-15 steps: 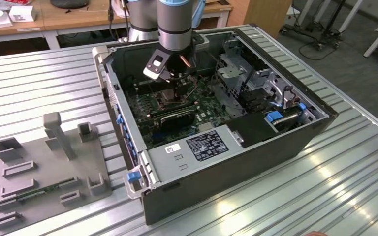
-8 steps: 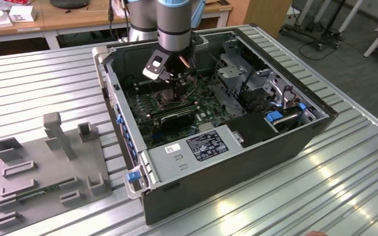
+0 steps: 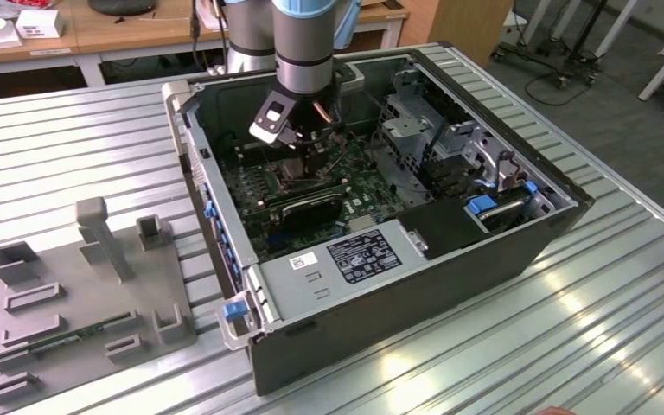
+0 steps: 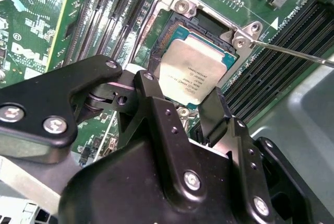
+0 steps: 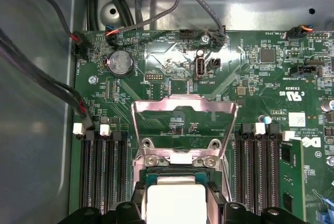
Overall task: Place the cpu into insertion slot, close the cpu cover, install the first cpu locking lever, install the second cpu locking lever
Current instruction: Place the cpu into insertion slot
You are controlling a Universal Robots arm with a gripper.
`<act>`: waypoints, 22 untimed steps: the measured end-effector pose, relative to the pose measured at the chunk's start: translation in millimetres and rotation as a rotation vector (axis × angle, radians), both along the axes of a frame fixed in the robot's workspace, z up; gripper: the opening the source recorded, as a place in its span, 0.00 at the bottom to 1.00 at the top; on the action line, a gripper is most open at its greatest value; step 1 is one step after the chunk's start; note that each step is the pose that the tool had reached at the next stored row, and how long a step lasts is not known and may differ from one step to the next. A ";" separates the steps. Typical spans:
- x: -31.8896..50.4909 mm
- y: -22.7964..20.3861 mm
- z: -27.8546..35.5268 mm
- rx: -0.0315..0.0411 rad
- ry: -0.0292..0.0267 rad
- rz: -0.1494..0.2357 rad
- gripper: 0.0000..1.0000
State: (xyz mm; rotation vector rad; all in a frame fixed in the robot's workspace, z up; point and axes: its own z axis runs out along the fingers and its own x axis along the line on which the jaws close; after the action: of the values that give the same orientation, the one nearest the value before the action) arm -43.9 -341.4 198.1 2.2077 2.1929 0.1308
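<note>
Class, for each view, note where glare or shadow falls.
Exterior view: glare streaks on the ribbed table, inside of the case shaded; first wrist view: the cpu glares out white, the cpu cover gleams; second wrist view: the cpu is evenly lit.

even, fairly bright room light from above fills the exterior view; the ribbed silvery metal table (image 3: 609, 328) throws white glare streaks toward five o'clock, while the open black computer case (image 3: 424, 290) has its inside in shade (darkest near the centre). in the first wrist view the pale silvery-tan square cpu (image 5: 175, 203) is washed out almost white, and the thin silvery metal cpu cover (image 5: 182, 104) carries a pinkish sheen.
</note>
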 end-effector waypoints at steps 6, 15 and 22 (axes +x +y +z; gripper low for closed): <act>-0.1 0.0 -2.2 0.0008 0.0001 0.000 0.54; -2.3 -0.2 -2.3 0.0010 0.0000 0.000 0.54; -2.3 -1.7 -2.3 -0.0011 0.0003 0.000 0.54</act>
State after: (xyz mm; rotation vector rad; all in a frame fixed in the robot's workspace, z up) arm -46.3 -343.1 195.8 2.2073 2.1926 0.1291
